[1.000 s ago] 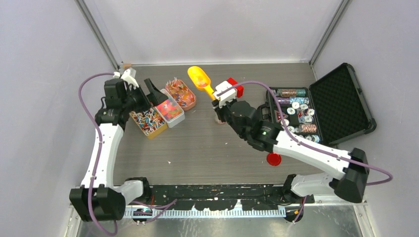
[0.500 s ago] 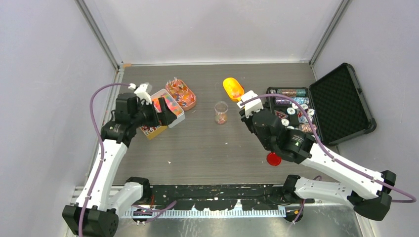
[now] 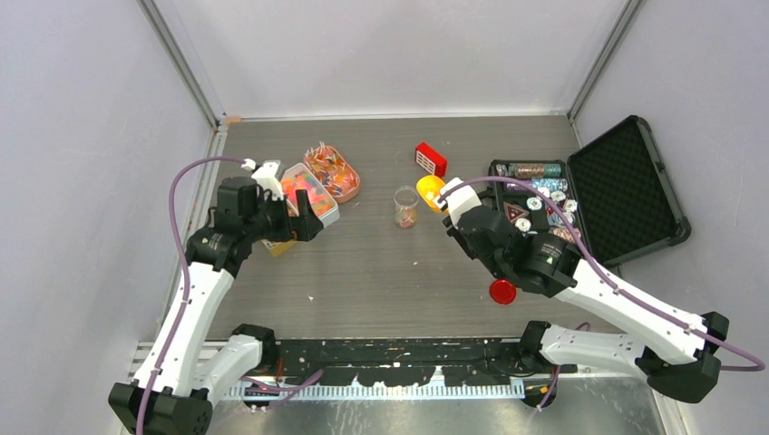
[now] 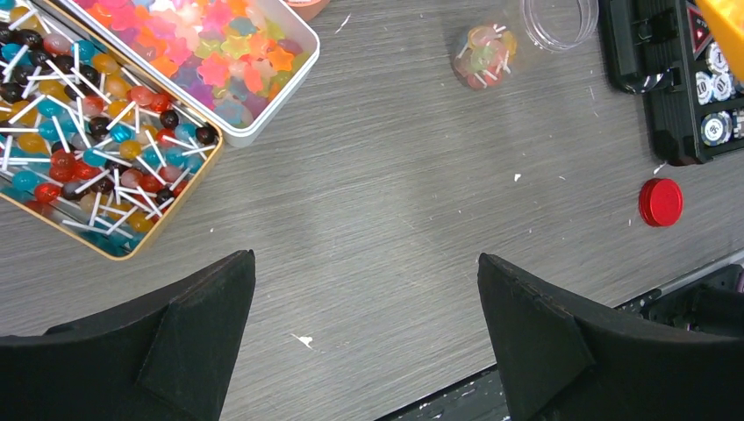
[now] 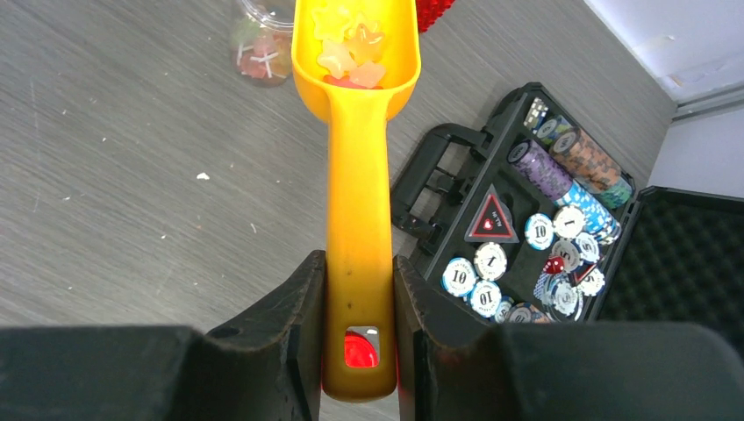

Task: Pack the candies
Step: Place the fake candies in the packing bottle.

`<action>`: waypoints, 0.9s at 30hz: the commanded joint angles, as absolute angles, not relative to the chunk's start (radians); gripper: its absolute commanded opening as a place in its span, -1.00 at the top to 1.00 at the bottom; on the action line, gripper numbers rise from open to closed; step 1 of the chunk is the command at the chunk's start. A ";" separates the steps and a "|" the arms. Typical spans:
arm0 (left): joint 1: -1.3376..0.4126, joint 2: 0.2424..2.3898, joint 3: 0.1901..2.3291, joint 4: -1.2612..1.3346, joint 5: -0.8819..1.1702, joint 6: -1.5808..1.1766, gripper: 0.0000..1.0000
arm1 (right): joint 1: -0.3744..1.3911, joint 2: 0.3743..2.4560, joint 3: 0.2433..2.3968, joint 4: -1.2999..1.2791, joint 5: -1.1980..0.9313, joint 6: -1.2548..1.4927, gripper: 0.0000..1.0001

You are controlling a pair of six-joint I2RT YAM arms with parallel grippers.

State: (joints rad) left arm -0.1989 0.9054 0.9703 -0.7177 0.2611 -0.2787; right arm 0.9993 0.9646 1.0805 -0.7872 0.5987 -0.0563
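Right now my right end effector [image 5: 360, 272] is pinching the handle of the yellow scoop [image 5: 358, 167], one finger pressed against each side. The scoop reaches straight ahead of it, bowl at the far end. A few pale star-shaped candies [image 5: 351, 39] lie in that bowl. Just ahead and to the left of the bowl stands the clear jar [image 5: 261, 39], with a few more sweets in its bottom. The bowl's rim is very near the jar's mouth, though I cannot tell whether they touch. To the right of this end effector lies the open black case [image 5: 676, 263] with poker chips [image 5: 491, 260] in it. My left end effector [image 4: 367, 263] is spread wide with nothing between its fingers, hanging above the table [image 4: 395, 202]. Ahead of it and to the left sit two trays set edge to edge: a gold-rimmed tray [image 4: 175, 197] full of lollipops [image 4: 79, 132] and a white tray [image 4: 282, 98] of star gummies [image 4: 202, 53]. The jar is ahead of it to the right, and a red cap [image 4: 660, 202] lies on the table farther right, well apart from the trays.
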 commanded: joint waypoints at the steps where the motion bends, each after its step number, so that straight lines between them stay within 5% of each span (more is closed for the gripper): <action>1: -0.203 0.877 0.963 -0.711 0.262 -0.262 -0.99 | 0.998 0.983 1.152 -0.826 0.556 -0.025 1.00; 27: -0.203 0.862 0.946 -0.704 0.278 -0.267 -0.99 | 0.998 1.176 1.308 -0.922 0.508 -0.019 1.00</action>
State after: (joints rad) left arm -0.1993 0.8780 0.9497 -0.7170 0.2649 -0.2790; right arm 0.9993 1.1591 1.2358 -0.9089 0.5037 -0.0319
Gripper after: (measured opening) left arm 0.996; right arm 0.334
